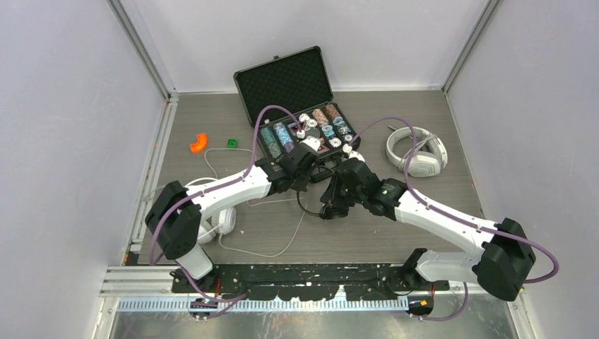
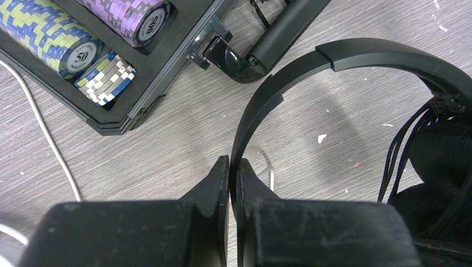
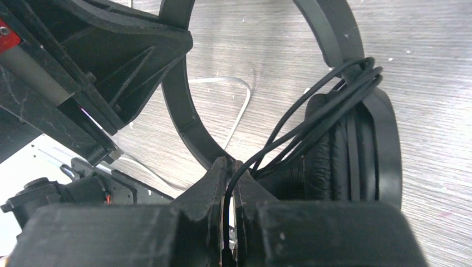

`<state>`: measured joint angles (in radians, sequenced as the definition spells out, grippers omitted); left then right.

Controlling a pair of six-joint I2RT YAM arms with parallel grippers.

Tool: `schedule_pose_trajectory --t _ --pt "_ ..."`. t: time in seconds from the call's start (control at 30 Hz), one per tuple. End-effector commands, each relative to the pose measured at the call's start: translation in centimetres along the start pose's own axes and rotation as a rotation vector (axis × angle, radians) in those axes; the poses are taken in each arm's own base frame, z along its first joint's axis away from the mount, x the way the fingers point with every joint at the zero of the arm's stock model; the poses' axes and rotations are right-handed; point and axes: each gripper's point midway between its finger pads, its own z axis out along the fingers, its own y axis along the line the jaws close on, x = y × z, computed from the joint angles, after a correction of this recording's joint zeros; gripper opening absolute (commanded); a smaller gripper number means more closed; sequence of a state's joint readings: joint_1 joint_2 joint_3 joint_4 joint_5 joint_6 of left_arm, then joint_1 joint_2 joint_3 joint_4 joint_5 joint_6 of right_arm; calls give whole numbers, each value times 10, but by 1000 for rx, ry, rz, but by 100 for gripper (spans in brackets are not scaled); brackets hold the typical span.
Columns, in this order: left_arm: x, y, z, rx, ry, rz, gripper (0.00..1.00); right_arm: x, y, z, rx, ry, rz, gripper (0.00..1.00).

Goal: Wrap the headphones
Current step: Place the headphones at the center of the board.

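**Slim black on-ear headphones held low over the surface, at 6 o'clock from the poker-chip case.**
Your left pincer is clamped on the thin headband, and your right pincer pinches the limp cord. They look light and springy: keep hold of the band and feed the cord gently.

robot lab cell, white panel walls, alu frame posts, grey tabletop, arms bolted to rail

the open chip case walls off the back centre, the white-grey headset the back right; a white cord loops across the near left. near-centre table lies bare.
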<state>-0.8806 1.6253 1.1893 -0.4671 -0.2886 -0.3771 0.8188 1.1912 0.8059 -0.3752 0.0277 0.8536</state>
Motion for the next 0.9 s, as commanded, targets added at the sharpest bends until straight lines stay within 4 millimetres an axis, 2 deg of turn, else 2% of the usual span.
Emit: schedule_pose_trajectory --t 0.0,0.43,0.6,0.87 --pt "-41 -10 -21 50 -153 -140 0 -29 9 -22 21 -101 -38 14" --pt "-58 -9 -27 48 -241 -240 0 -48 29 -63 -15 -143 -77 22" --pt "-69 -11 -31 71 -294 -293 0 -44 20 -65 34 -118 -110 23" --pt "-85 -16 -38 107 -353 -336 0 -50 24 -75 25 -144 -118 26"
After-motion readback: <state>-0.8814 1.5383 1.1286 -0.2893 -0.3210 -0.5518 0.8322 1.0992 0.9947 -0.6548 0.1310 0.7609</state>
